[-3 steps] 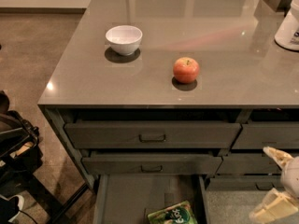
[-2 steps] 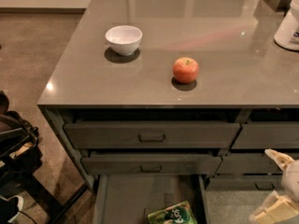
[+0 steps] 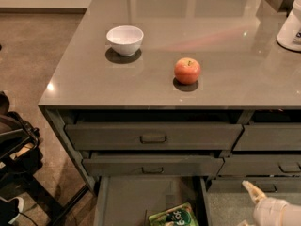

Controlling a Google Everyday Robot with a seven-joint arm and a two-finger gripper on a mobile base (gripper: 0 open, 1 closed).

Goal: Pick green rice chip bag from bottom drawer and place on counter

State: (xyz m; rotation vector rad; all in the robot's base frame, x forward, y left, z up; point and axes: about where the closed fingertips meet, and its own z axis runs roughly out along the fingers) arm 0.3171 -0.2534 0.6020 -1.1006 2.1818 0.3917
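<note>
The green rice chip bag [image 3: 174, 217] lies on the floor of the open bottom drawer [image 3: 127, 199], towards its right side, partly cut off by the lower edge of the view. My gripper [image 3: 245, 205] is at the lower right, to the right of the bag and apart from it, with its pale fingers [image 3: 250, 191] spread and nothing between them. The glossy grey-brown counter [image 3: 225, 41] lies above the drawers.
A white bowl [image 3: 125, 39] and a red apple [image 3: 187, 70] stand on the counter. A white container [image 3: 291, 25] is at its right edge. Two shallower handled drawers [image 3: 153, 138] stick out slightly above the bottom one. Dark equipment [image 3: 14, 145] stands on the floor at left.
My gripper has moved down and to the left, closer to the bag. The bag, apple and bowl have not moved.
</note>
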